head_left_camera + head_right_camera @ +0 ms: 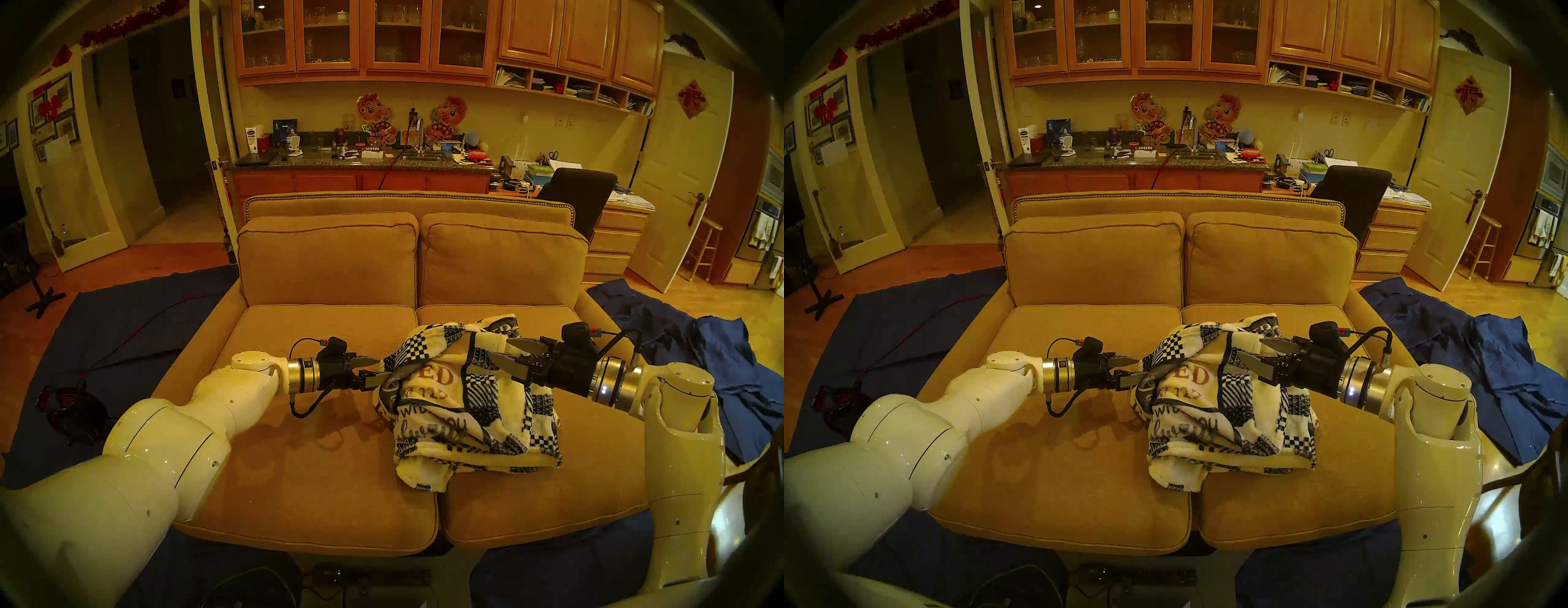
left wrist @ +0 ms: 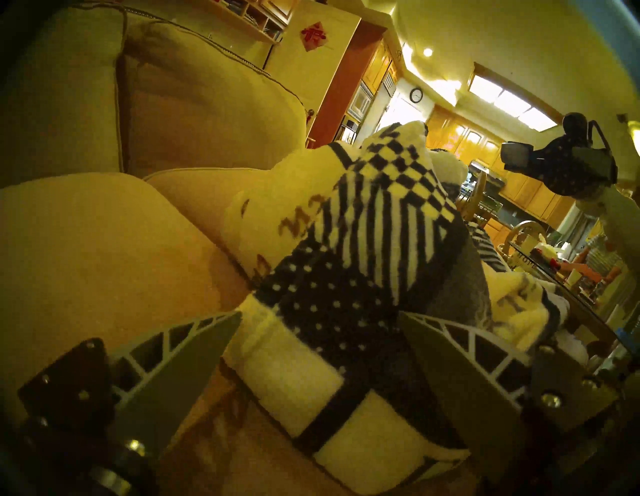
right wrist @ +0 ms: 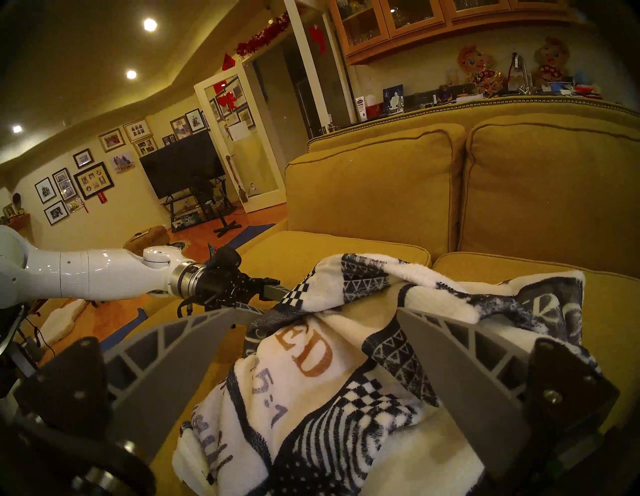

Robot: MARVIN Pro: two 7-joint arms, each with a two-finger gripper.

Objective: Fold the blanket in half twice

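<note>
The blanket (image 1: 466,395) lies in a rumpled heap on the sofa (image 1: 322,458), mostly over the right seat cushion. The left hand (image 1: 373,368) comes in level from the left, fingers spread, its tips right at the heap's left edge; whether they touch the cloth I cannot tell. The right hand (image 1: 502,352) hovers over the heap's upper right part, fingers also spread, gripping nothing. Dark blue cloths (image 1: 700,361) cover the floor beside the sofa.
</note>
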